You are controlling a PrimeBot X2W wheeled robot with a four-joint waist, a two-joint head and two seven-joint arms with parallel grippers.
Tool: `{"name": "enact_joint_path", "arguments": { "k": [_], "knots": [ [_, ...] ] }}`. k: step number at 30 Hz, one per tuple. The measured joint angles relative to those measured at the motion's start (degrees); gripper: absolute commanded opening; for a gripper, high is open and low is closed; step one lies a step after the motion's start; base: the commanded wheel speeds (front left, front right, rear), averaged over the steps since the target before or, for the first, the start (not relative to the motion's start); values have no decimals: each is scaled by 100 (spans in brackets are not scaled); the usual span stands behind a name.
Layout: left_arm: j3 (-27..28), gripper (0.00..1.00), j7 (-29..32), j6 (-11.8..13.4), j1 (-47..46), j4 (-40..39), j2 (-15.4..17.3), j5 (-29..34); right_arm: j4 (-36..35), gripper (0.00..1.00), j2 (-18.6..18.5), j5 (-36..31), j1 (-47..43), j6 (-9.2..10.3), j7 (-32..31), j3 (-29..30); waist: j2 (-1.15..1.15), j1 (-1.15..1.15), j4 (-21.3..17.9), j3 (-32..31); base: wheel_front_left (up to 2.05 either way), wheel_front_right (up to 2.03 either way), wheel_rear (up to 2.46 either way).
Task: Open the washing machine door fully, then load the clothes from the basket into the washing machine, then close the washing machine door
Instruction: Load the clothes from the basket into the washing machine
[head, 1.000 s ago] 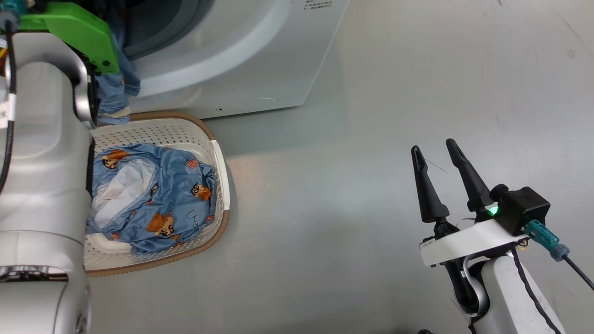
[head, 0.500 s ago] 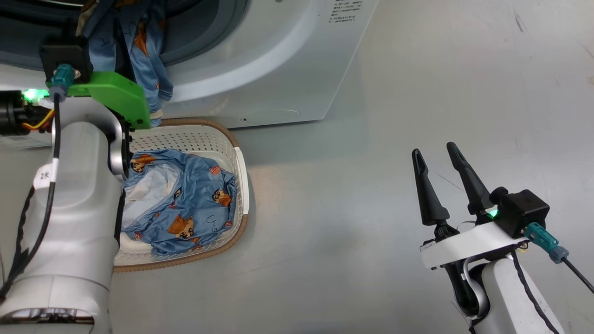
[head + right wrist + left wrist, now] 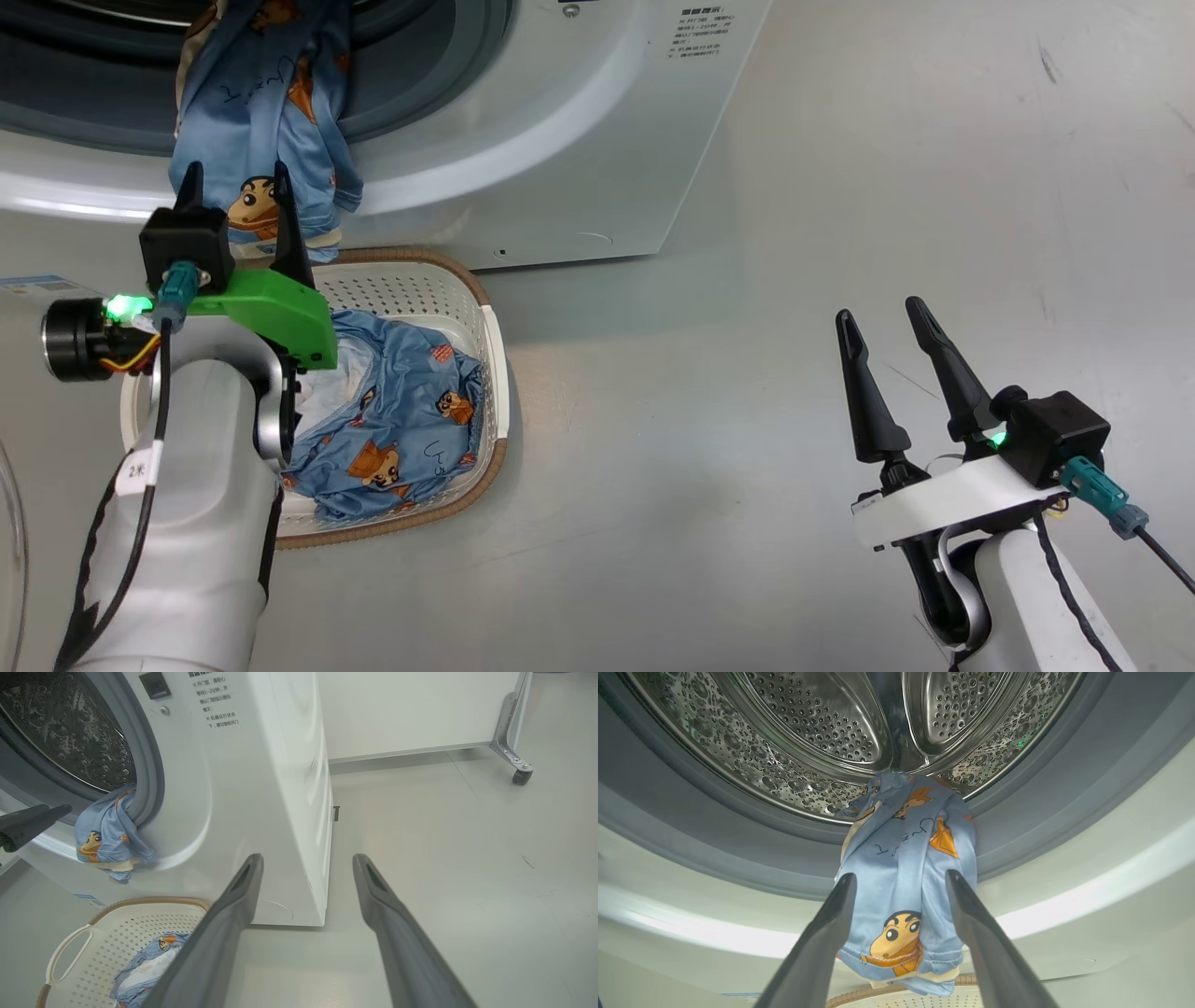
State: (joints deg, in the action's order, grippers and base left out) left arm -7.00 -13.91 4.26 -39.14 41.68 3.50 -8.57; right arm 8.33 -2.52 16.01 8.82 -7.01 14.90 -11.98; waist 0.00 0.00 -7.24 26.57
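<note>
One piece of the clothes [image 3: 271, 93] hangs out of the washing machine [image 3: 560, 140], draped from the steel drum [image 3: 822, 723] over the grey gasket [image 3: 1017, 812] and the white front. My left gripper [image 3: 235, 187] stands open just in front of its lower end [image 3: 901, 868], not touching it, the fingers [image 3: 822, 942] on either side of the line of sight. A second piece of clothes [image 3: 401, 420] lies in the basket [image 3: 493, 317] on the floor below. Off to the right, my right gripper [image 3: 882, 317] is open and holds nothing. The door's black rim is out of view.
The machine's right side panel [image 3: 299, 788] faces bare grey floor [image 3: 794, 233]. A white wall and a metal leg with a caster [image 3: 516, 760] stand behind it. A thin curved clear edge [image 3: 19, 551] shows at the head view's lower left.
My left gripper has drawn back out of the drum opening and away from the garment, which still hangs over the gasket. The head camera has also shifted.
</note>
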Motion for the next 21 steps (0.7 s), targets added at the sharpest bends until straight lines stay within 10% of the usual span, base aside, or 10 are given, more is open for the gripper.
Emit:
{"name": "enact_joint_path", "arguments": {
  "k": [21],
  "knots": [
    [-51,100,-35,8,1883,-1103,64,12,-5,100,-127,-9,-258,0,0,41,0,0,111,-342,0,0,0]
  ]
}}
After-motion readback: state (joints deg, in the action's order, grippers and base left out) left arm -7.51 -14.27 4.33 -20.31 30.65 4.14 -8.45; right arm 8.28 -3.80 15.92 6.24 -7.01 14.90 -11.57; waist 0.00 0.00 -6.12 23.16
